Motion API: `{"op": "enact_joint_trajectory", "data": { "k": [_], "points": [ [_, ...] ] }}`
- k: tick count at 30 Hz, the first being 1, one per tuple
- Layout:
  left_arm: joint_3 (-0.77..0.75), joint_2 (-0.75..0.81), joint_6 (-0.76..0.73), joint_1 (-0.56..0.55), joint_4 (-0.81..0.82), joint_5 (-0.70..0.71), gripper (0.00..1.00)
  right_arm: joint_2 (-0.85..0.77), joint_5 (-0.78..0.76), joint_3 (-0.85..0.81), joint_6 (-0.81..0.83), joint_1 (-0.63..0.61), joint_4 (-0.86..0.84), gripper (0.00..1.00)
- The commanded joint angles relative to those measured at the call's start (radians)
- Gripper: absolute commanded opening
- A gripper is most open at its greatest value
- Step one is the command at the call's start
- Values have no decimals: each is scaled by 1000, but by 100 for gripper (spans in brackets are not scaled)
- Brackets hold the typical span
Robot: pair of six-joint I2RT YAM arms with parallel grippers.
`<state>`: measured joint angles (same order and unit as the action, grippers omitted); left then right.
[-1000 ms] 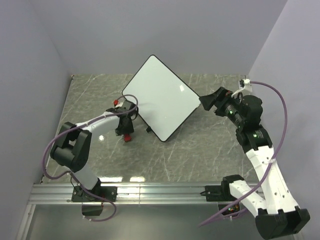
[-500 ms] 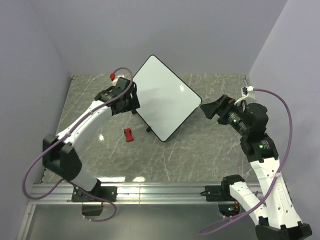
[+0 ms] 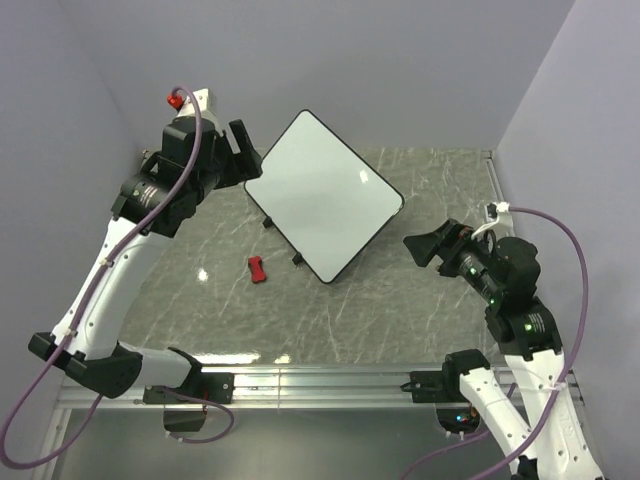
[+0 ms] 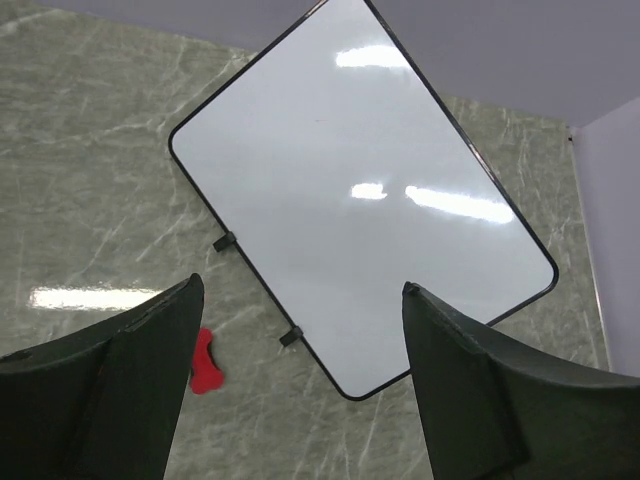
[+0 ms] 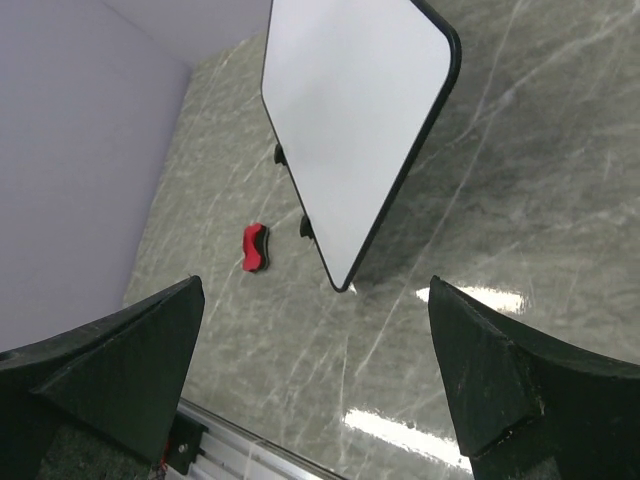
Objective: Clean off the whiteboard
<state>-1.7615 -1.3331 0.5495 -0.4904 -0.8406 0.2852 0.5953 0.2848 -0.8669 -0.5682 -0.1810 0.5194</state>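
Note:
The whiteboard [image 3: 325, 195] stands tilted on its small black feet in the middle of the grey marble table, and its face looks blank apart from light glare. It also shows in the left wrist view [image 4: 360, 190] and the right wrist view [image 5: 350, 110]. The small red-and-black eraser [image 3: 258, 269] lies on the table left of the board's near edge and shows in both wrist views [image 4: 207, 362] [image 5: 255, 247]. My left gripper [image 3: 243, 157] is open and empty, raised high beside the board's left corner [image 4: 300, 290]. My right gripper [image 3: 422, 246] is open and empty, right of the board [image 5: 315, 285].
A metal rail [image 3: 300, 385] runs along the near table edge and shows in the right wrist view [image 5: 230, 440]. Purple walls close in the back, left and right. Cables loop from both arms.
My left arm has risen up and back to the left, away from the eraser, which stays on the table. My right gripper has drawn back from the board's right corner.

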Motion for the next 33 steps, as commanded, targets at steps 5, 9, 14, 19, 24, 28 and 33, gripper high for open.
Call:
{"op": "enact_joint_trajectory", "data": {
  "k": [5,9,14,19,24,28,33],
  "points": [
    [-27,52,-83,-2,-35,-18,97,-57,-71,-11,1,-8,99,100],
    [-16,54,-86,-2,-41,0,98,-46,-101,-29,-4,-8,149,100],
    [39,89,-118,-2,39,-26,97,-68,-111,-24,18,-8,139,100],
    [187,201,-169,-2,176,-35,99,-84,-116,14,-8,-6,116,100],
    [224,221,-168,-2,189,-11,99,-106,-93,42,-22,-6,90,100],
    [231,210,-164,-2,181,3,96,-115,-87,57,-19,-8,91,100],
    [287,235,-111,-2,216,124,99,-126,-108,63,-25,-17,114,100]
  ]
}}
